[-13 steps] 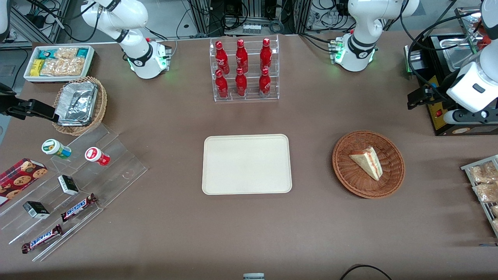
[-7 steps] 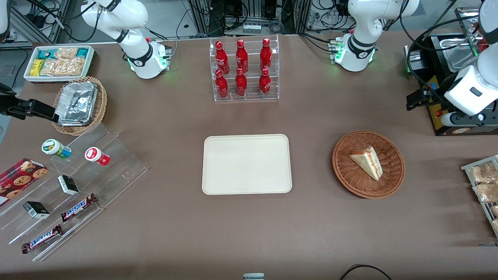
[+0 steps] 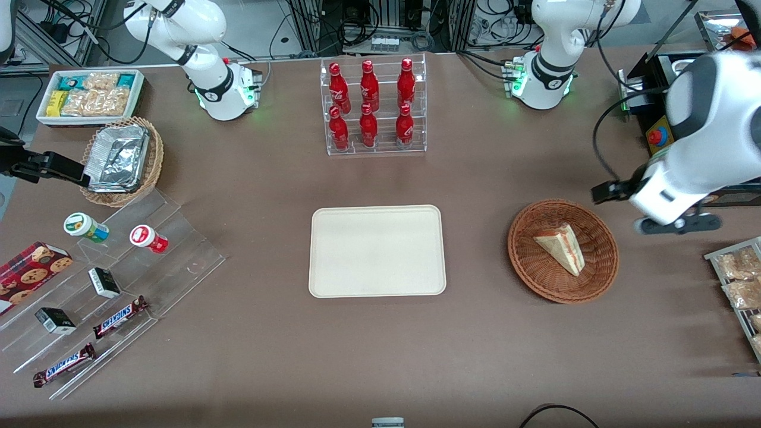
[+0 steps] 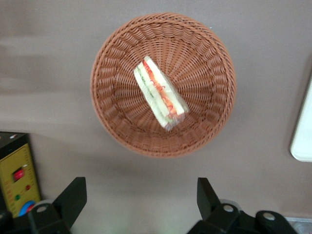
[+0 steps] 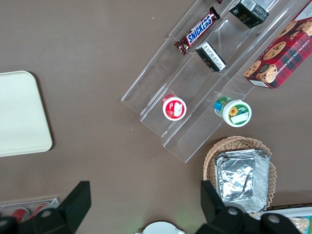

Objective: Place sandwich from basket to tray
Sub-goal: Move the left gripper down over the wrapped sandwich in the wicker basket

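Observation:
The sandwich, a pale wedge with red and green filling, lies in the round reddish-brown wicker basket. The cream tray lies flat and bare, beside the basket toward the parked arm's end. My gripper hangs high over the table just off the basket's rim, toward the working arm's end and slightly farther from the front camera. It is open, its black fingers spread wide with nothing between them.
A black and yellow control box stands by the working arm. A rack of bagged pastries sits at that table end. Red bottles in a clear rack stand farther back. Clear snack steps and a tan foil basket lie toward the parked arm.
My arm has swung down from over the control box toward the basket, nearer the front camera. The sandwich, basket and tray have not moved.

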Motion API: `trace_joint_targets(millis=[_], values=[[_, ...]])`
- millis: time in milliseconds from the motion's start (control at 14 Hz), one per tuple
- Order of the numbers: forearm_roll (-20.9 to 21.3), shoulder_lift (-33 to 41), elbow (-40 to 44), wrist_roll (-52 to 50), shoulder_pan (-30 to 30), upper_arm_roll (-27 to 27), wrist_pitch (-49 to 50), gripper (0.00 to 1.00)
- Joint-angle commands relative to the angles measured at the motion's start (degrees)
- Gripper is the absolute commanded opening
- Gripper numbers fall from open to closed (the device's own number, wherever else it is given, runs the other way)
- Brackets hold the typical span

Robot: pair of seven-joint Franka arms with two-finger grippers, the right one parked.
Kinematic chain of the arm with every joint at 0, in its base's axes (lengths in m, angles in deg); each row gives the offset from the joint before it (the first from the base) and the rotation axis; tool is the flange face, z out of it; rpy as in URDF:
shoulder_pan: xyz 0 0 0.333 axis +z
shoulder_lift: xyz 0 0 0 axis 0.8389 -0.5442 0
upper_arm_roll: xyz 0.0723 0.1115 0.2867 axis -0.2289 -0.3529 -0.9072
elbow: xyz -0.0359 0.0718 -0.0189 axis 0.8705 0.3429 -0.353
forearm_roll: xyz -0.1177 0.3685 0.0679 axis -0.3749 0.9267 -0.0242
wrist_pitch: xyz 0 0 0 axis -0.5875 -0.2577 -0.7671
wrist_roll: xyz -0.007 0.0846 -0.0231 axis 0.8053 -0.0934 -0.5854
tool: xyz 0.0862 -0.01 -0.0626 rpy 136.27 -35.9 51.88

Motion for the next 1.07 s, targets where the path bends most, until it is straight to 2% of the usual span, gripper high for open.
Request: trace_joint_targets(millis=[0, 429, 786, 1000], values=[[1.2, 1.8, -8.4, -6.9, -0.6, -0.2, -9.2, 1.0], [1.2, 1.5, -22.0, -36.1, -0.9, -0.1, -32.7, 1.0], [1.1, -3.1, -22.8, -44.7, -2.7, -0.1, -39.8, 1.0], [1.3, -3.6, -23.9, -44.5, -3.4, -0.2, -40.0, 1.0]])
